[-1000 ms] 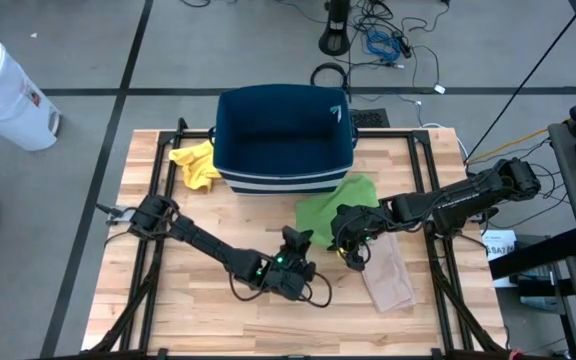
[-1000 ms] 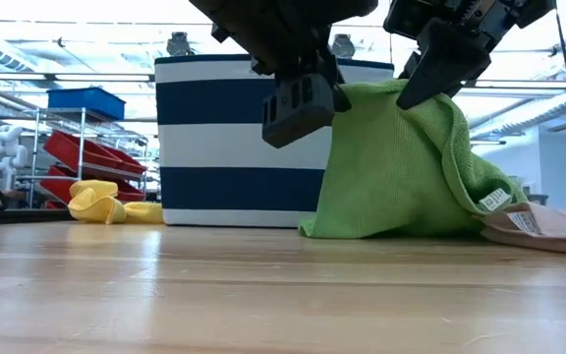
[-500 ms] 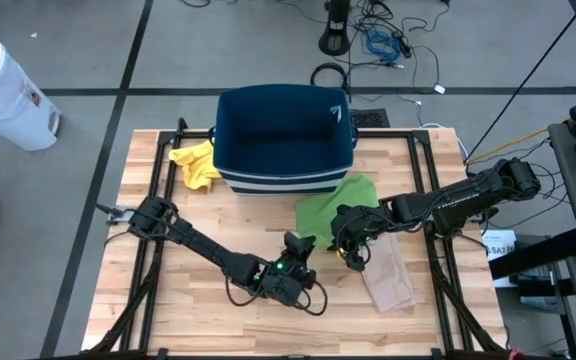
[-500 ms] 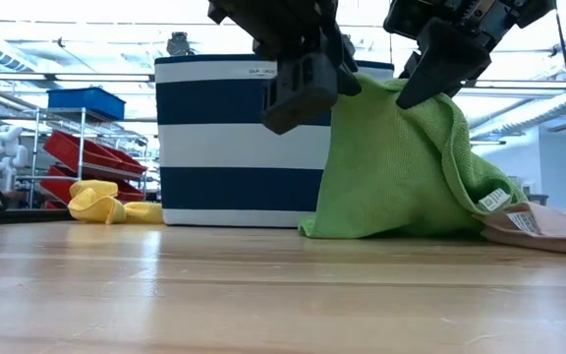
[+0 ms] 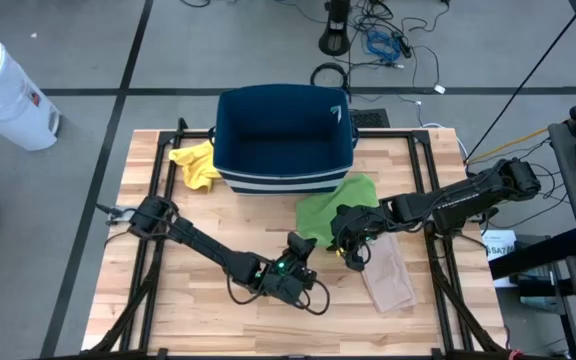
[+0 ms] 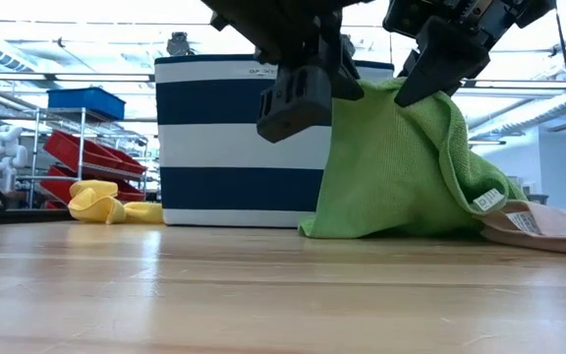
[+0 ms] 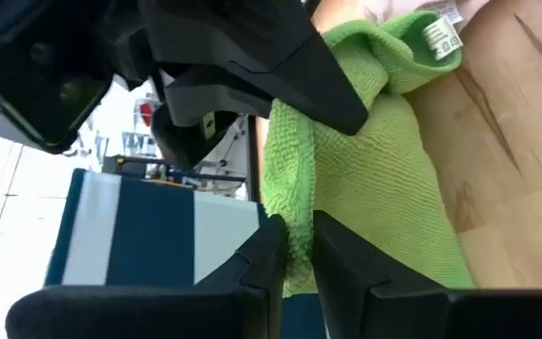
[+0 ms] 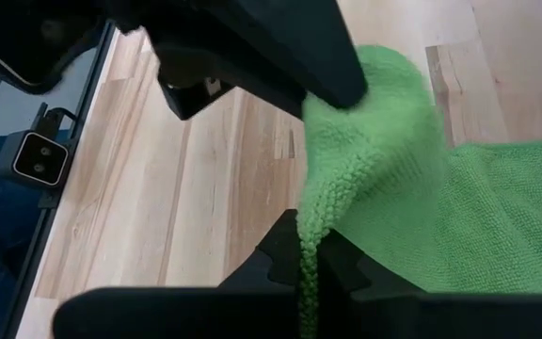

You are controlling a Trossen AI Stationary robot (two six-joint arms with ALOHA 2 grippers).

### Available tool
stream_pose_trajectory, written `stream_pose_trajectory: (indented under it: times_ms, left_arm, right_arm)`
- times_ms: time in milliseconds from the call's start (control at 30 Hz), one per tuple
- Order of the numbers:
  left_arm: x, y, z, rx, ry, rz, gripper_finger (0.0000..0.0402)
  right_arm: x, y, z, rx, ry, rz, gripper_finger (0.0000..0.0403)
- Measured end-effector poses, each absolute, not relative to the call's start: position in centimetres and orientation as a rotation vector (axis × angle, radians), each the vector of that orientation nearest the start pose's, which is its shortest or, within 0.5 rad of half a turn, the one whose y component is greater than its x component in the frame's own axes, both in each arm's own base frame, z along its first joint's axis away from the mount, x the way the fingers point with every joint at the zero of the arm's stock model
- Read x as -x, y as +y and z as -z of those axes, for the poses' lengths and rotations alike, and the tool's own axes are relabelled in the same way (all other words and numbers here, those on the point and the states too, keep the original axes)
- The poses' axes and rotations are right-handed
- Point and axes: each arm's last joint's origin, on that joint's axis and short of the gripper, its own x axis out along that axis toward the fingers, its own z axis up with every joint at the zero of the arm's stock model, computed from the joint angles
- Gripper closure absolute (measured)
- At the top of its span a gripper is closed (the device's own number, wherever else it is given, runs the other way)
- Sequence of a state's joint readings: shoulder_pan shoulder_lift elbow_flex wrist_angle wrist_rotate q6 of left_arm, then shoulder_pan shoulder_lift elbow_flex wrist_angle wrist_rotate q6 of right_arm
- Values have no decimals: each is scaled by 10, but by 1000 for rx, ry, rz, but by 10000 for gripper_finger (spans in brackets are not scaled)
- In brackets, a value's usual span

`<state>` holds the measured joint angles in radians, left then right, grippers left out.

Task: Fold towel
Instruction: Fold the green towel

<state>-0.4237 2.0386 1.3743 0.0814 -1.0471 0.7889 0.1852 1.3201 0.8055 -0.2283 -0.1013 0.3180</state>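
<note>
The green towel (image 5: 336,200) is held up as a tent in front of the navy-and-white striped basket (image 5: 283,140). Its lower hem (image 6: 391,232) rests on the wooden table. My left gripper (image 5: 301,243) is closing on the towel's left upper corner and shows in the low view (image 6: 308,90) and in its own wrist view (image 7: 294,247). My right gripper (image 5: 346,240) is shut on the right upper corner (image 6: 430,74). A white label (image 6: 486,200) hangs on the towel's right side. My left gripper has the green towel's thick rolled edge (image 7: 288,218) between its two fingers. The towel hangs below the hold, and its lower hem lies on the table. My right gripper pinches the towel's edge (image 8: 307,218) between its two fingers, coming from above at a slant. The cloth drapes away below it, slack.
A pale pink cloth (image 5: 388,275) lies on the table just right of the green towel, partly under it (image 6: 548,224). A yellow cloth (image 5: 196,165) lies left of the basket. There is bare table toward the near edge (image 5: 198,310).
My left gripper has moved slightly with the towel's corner between its fingers. The towel's label has moved a touch to the left. My right gripper has kept still.
</note>
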Motion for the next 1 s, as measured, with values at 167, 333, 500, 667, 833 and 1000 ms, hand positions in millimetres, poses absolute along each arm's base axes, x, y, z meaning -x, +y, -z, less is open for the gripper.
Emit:
stream_pose_trajectory:
  times_ms: [167,333,500,667,833,1000]
  left_arm:
    - [-410,-156,-190,-1137,664,-375,341]
    - [-412,-152,-190,-1134,671,-382,341]
    - [-414,-146,-189,-1131,681,-395,342]
    - [-415,-142,-190,-1127,684,-398,342]
    - [-415,-143,-190,-1097,674,-407,342]
    - [-416,-142,-190,-1088,673,-409,343]
  right_arm:
    - [-263,52,-226,-271,781,-152,403]
    - [-263,52,-226,-271,781,-152,403]
    - [-263,52,-226,-271,781,-152,403]
    - [-263,52,-226,-270,781,-153,403]
    - [-263,52,-226,-263,780,-156,403]
    - [-264,52,-226,-260,770,-159,403]
